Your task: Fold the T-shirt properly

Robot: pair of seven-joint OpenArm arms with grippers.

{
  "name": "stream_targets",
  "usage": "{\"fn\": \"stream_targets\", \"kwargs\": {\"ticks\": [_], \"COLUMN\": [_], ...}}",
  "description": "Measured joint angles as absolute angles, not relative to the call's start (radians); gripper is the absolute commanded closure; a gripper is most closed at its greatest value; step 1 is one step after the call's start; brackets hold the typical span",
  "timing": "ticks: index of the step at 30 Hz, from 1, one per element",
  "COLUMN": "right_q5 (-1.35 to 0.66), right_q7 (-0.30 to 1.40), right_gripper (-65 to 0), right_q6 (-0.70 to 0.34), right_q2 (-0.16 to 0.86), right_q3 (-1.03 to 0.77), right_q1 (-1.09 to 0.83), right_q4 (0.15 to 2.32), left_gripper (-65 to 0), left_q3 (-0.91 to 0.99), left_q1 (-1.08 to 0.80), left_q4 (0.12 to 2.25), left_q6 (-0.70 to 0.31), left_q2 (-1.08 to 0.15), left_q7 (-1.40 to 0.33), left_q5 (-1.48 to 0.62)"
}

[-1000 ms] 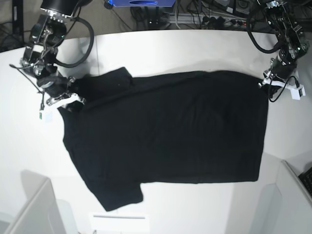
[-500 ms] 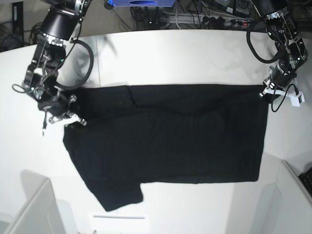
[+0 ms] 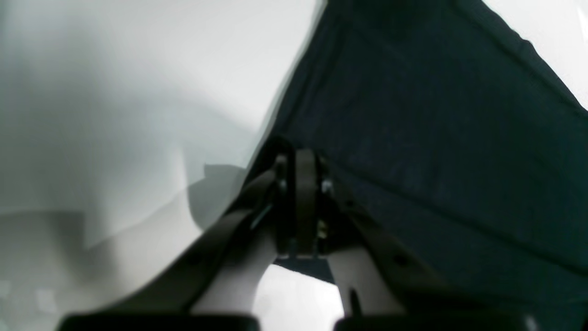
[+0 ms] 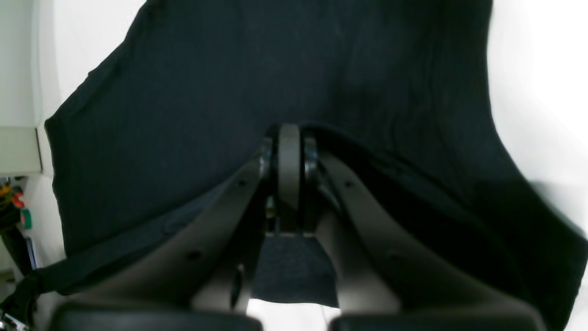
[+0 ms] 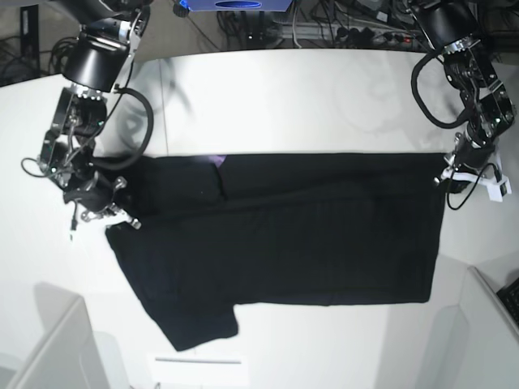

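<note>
The black T-shirt (image 5: 284, 235) lies spread on the white table (image 5: 308, 97), its far edge lifted and carried toward the near side. A small purple bit (image 5: 216, 160) shows at the fold by the collar. My left gripper (image 5: 451, 172) is shut on the shirt's far right corner; in the left wrist view its jaws (image 3: 301, 184) pinch the black cloth (image 3: 436, 138). My right gripper (image 5: 113, 217) is shut on the shirt's left shoulder; in the right wrist view it (image 4: 288, 151) clamps the cloth (image 4: 275, 69). One sleeve (image 5: 195, 324) lies flat at the near left.
A white sheet (image 5: 199, 370) lies at the table's near edge. Grey box corners stand at the near left (image 5: 49, 348) and near right (image 5: 486, 324). Cables and a power strip (image 5: 357, 32) lie behind the table.
Both grippers have moved toward the near side, dragging the shirt's far edge over the body. The fold line has come nearer and the far table surface is uncovered. A purple bit now shows.
</note>
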State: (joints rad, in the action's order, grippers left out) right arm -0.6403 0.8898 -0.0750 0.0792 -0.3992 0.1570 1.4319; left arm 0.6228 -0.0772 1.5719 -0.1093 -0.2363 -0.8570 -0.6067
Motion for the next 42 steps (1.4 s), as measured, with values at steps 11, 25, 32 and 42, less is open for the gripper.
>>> {"fn": "stream_targets", "kwargs": {"ticks": [11, 25, 32, 42], "right_q5": [-0.636, -0.640, -0.639, -0.645], "right_q7": [0.875, 0.872, 0.875, 0.799], "right_gripper": [0.0, 0.0, -19.5, -25.4], "right_q6": [-0.071, -0.071, -0.072, 0.017], "right_q2": [0.080, 0.105, 0.111, 0.096], "right_q3": [-0.397, -0.395, -0.398, -0.444], "right_q1": [0.207, 0.251, 0.250, 0.131], "right_q4": [1.349, 1.269, 1.269, 1.498], "left_gripper": [0.0, 0.0, -10.0, -51.0], "left_q3": [0.577, 0.576, 0.576, 0.653], "left_q1": [-0.035, 0.022, 0.022, 0.013], "left_q4": [1.492, 1.453, 1.453, 1.505], "left_q6": [-0.108, -0.108, -0.108, -0.112], "left_q2": [-0.241, -0.240, -0.241, -0.232], "left_q7": [-0.857, -0.857, -0.857, -0.855], "left_q5": [-0.602, -0.602, -0.602, -0.606]}}
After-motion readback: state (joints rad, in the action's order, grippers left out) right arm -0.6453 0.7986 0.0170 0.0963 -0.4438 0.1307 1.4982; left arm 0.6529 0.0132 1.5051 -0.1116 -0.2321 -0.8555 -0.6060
